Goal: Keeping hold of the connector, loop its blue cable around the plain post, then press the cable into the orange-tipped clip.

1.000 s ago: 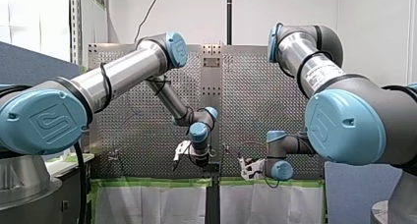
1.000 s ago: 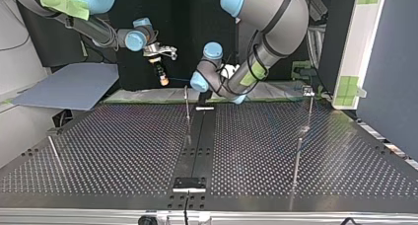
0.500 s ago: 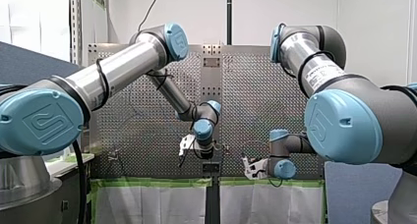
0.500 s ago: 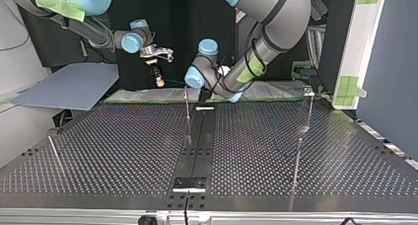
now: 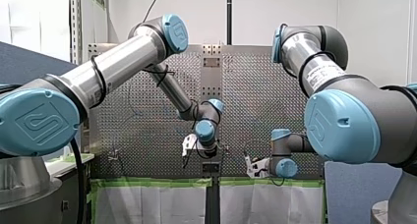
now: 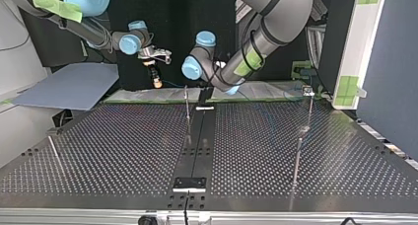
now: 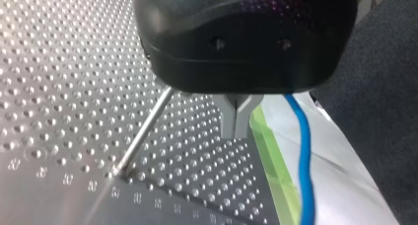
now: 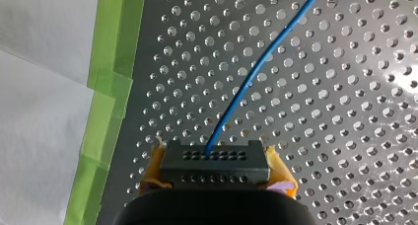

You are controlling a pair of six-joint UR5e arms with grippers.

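Yellow pads (image 8: pixel 280 171) of my right gripper (image 8: pixel 214 178) are shut on a black connector (image 8: pixel 214 162). Its blue cable (image 8: pixel 256 72) runs ahead over the perforated table. In the top view this gripper (image 6: pixel 156 80) hangs past the table's far edge, left of the plain post (image 6: pixel 187 106). My left gripper (image 7: pixel 236 129) is shut with nothing between its metal fingers (image 7: pixel 229 116). The thin post (image 7: pixel 145 131) stands close on one side of it and the blue cable (image 7: pixel 303 156) hangs on the other. In the top view it (image 6: pixel 206 95) sits just right of the post.
More thin posts stand at the top view's left (image 6: pixel 54 153) and right (image 6: pixel 297 158). A small clip-like fitting (image 6: pixel 307 90) sits at the far right edge. Green tape (image 7: pixel 268 151) and white sheeting border the table's (image 6: pixel 123 151) far edge. A black plate (image 6: pixel 189 183) lies near the front.
My left arm has swung toward the top view's left, bringing its shut gripper beside the post. My right gripper has drifted slightly left and down in the top view with the connector.
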